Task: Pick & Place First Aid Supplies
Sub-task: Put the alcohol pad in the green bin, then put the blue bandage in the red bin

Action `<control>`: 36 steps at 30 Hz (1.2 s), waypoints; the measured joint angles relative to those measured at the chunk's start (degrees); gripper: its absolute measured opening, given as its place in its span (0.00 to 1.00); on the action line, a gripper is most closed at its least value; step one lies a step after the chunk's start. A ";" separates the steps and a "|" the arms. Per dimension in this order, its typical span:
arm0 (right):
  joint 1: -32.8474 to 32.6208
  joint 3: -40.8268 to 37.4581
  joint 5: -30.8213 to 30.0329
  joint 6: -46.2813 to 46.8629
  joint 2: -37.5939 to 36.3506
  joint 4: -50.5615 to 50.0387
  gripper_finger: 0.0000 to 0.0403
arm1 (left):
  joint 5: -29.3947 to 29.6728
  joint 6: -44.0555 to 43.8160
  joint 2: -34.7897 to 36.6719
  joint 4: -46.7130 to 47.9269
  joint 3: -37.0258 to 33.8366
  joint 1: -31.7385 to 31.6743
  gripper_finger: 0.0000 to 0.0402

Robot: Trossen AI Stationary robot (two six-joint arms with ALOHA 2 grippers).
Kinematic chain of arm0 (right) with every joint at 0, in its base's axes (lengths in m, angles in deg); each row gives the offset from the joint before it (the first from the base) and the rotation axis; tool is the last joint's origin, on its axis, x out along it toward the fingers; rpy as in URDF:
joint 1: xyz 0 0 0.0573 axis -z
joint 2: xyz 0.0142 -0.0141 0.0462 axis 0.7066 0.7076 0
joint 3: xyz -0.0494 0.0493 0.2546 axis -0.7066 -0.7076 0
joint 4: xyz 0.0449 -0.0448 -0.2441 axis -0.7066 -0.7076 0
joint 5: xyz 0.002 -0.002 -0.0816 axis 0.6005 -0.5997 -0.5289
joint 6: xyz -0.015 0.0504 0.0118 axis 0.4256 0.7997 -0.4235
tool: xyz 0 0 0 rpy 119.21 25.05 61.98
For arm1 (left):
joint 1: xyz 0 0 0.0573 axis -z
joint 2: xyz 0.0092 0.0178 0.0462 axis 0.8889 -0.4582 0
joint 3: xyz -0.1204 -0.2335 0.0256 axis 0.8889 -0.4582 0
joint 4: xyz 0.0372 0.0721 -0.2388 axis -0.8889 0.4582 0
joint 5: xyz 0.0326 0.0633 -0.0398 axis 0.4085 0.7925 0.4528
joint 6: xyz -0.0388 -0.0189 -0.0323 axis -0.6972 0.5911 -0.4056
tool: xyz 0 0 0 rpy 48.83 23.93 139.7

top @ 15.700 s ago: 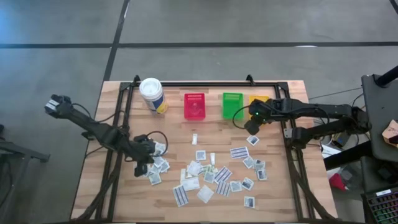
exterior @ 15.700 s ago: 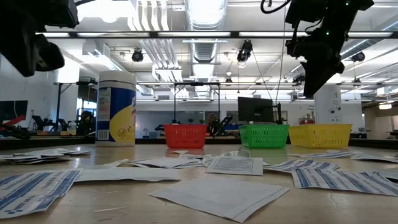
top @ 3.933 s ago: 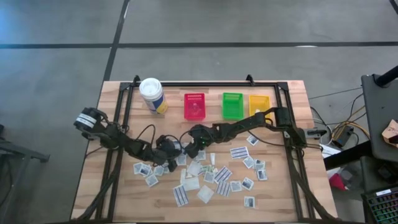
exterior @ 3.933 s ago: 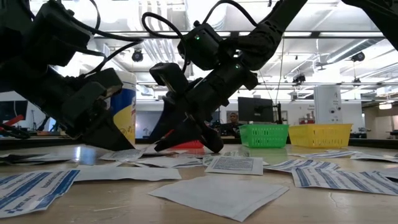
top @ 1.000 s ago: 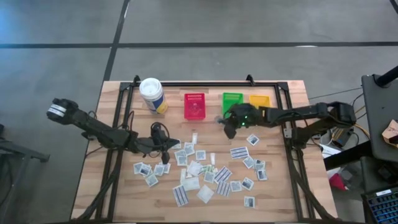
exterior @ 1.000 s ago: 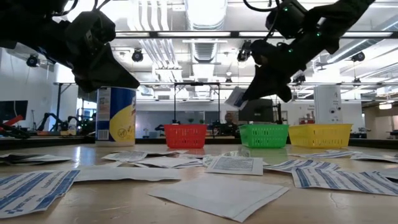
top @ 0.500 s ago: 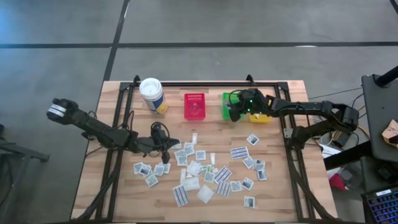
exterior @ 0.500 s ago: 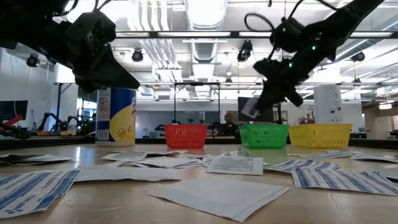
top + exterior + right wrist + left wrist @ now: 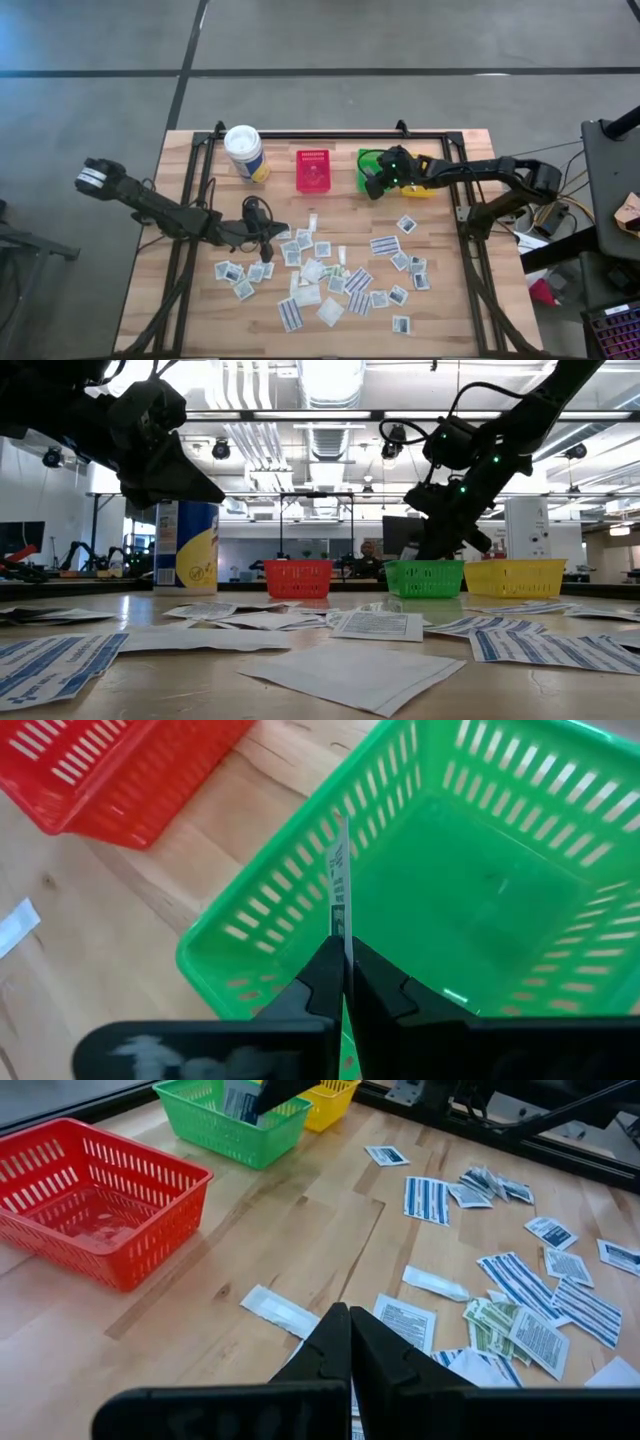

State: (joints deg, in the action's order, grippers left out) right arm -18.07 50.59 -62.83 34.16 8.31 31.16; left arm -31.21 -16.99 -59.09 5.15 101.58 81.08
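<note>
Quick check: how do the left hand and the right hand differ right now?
The right hand is shut on a white packet over the green bin; the left hand is shut on nothing. The left hand hangs above the scattered packets, the right by the bins.

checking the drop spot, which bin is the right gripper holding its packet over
The green bin, the middle of three. The right gripper pinches a packet edge-on over its near rim; the red bin and yellow bin flank it.

3 bins (image 9: 373,166) stand behind the scattered packets (image 9: 330,270), canister (image 9: 244,152) to their left.
</note>
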 joint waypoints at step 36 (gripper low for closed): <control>1.35 0.00 -0.28 0.67 -2.25 -1.27 0.31 | -0.35 -0.46 -0.02 0.16 -1.92 -0.01 0.00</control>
State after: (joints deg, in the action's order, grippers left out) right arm -16.71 50.59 -63.12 34.83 6.06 29.89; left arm -31.56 -17.45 -59.11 5.31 99.65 81.07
